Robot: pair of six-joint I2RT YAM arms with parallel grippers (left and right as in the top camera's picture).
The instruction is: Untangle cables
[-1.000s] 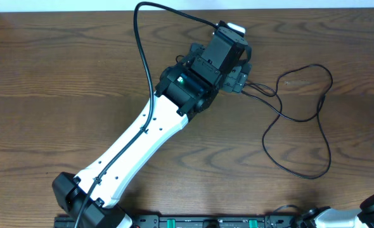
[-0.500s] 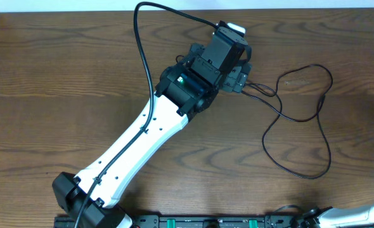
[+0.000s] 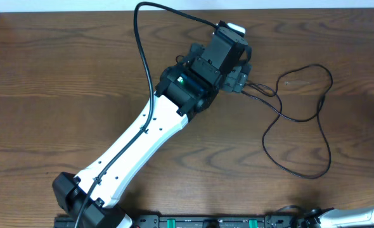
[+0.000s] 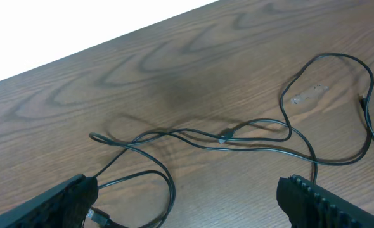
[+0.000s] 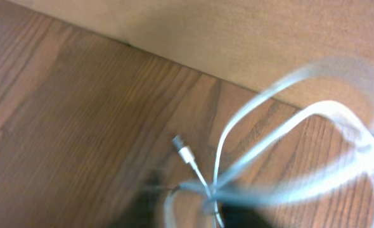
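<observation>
Wooden tabletop (image 4: 174, 63), black cables (image 4: 225, 136) in a loose tangle just ahead of wide-spread left pincer (image 4: 184, 190); right pincer (image 5: 196, 212) blurred, state unclear.

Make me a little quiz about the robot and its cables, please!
1. True or false: the left gripper is clamped on the black cables.
2. What colour is the cable with a plug end in the right wrist view? A red, B white, C green.
3. Fill in: the black cables lie on a ____ table.
Key: 1 false, its fingers stand wide apart and the cables lie loose on the table; 2 B; 3 wooden.
</observation>
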